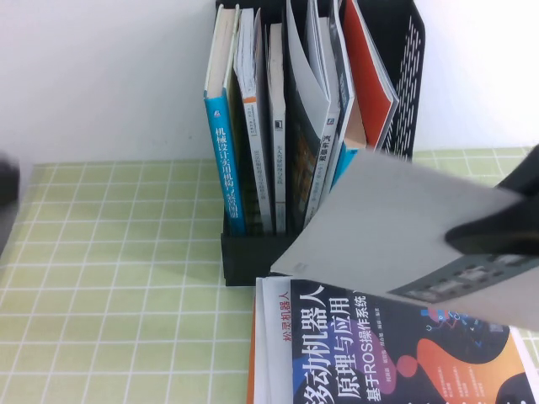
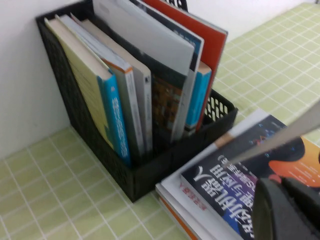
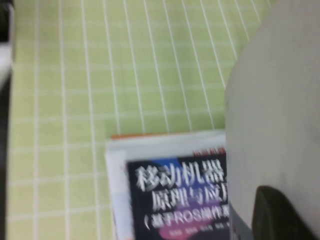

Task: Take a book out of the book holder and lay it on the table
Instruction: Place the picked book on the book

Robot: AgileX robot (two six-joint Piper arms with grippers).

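While the right gripper (image 1: 497, 240) is clamped tight on the far-right edge of the book (image 1: 413, 223), we read this as mid-carry: the book hangs tilted in the air, plain grey side up, clear of the book holder (image 1: 253, 252) and above the table (image 1: 109, 278) near its right edge. It is pinched at one edge, probably so it can swing flat. Under it, lying flat just in front of the holder's low lip, is a black and orange book (image 1: 379, 353), so the drop spot likely overlaps that one unless we shift sideways. The left gripper (image 2: 287, 212) is held high at the table's left edge, only its dark blurred body showing; we cannot tell its claw state. Count: one book held, a few lying flat in a stack, roughly six or seven upright in the holder, leaning right; exact number unclear where covers overlap. One holder, two arms.
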